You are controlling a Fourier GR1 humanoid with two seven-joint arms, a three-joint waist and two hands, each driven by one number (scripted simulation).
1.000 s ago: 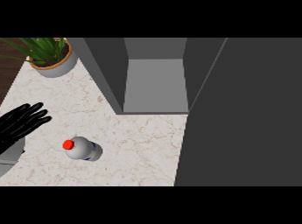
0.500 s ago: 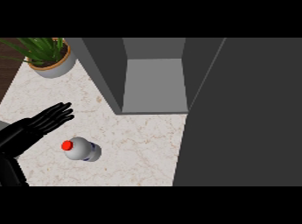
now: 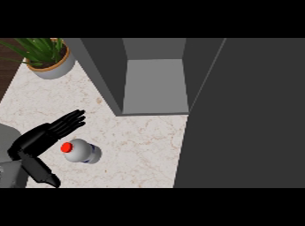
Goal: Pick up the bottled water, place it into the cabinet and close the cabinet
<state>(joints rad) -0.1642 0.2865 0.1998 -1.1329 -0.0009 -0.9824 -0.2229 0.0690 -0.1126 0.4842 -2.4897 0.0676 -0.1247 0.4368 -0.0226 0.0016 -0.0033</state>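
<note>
Marble counter [image 3: 142, 141] bears one bottled water [image 3: 83, 152], one open cabinet [image 3: 154, 86], one potted plant [image 3: 47, 59], with one spread left hand [image 3: 43, 134] nearby

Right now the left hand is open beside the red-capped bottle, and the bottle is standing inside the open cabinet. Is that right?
Not quite. The head view shows the left hand open beside the red-capped bottle, but the bottle stands on the counter, out in front of the open cabinet, not inside it.
</note>
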